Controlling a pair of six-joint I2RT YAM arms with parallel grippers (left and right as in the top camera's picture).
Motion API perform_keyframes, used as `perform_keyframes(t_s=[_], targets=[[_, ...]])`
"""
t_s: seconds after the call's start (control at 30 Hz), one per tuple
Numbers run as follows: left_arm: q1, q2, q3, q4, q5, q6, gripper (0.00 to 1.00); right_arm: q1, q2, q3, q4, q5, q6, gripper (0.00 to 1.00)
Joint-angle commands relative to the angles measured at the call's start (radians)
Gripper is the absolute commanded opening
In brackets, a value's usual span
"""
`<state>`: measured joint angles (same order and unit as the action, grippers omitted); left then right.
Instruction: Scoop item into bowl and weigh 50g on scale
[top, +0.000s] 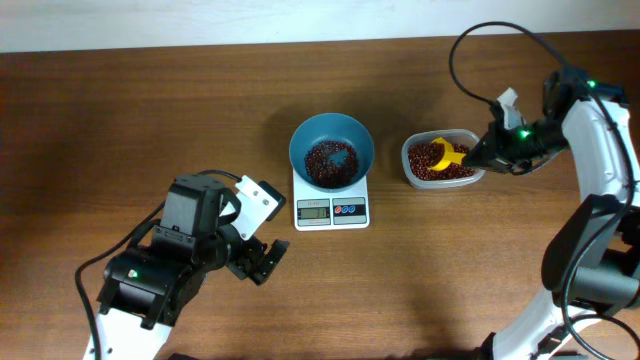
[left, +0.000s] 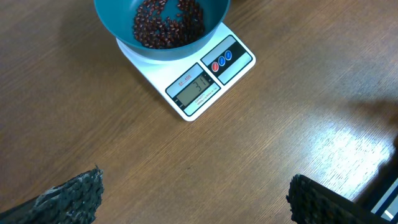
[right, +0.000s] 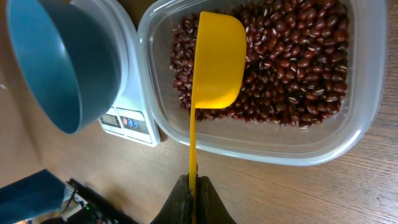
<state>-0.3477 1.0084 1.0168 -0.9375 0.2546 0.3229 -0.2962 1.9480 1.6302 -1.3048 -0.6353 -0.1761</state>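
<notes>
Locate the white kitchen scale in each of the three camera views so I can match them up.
Overhead: the scale sits mid-picture, under the bowl.
Left wrist: the scale is at top centre, display and buttons showing, with the bowl on it.
Right wrist: the scale is at the left, partly hidden behind the bowl, beside the clear tub.
Shared landmark: the teal bowl on the scale.

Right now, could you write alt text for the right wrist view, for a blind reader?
The right gripper holds a yellow scoop by its handle above red-brown beans in a clear plastic tub. At left, the teal bowl sits on the white scale.
</notes>
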Motion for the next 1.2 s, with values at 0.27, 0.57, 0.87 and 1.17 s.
perform_keyframes(t_s=[0.27, 0.57, 0.87, 1.17], targets=[[-0.003, 0.000, 0.002, 0.002, 0.014, 0.019, 0.99, -0.080, 0.005, -0.006, -0.054, -0.139, -0.141, 0.04], [-0.003, 0.000, 0.002, 0.002, 0.014, 0.019, 0.99, -0.125, 0.005, -0.006, -0.123, -0.179, -0.215, 0.04], [-0.003, 0.000, 0.002, 0.002, 0.014, 0.019, 0.99, -0.162, 0.005, -0.006, -0.174, -0.261, -0.273, 0.04], [-0.003, 0.000, 0.002, 0.002, 0.014, 0.019, 0.99, -0.165, 0.005, -0.006, -0.222, -0.326, -0.319, 0.04]])
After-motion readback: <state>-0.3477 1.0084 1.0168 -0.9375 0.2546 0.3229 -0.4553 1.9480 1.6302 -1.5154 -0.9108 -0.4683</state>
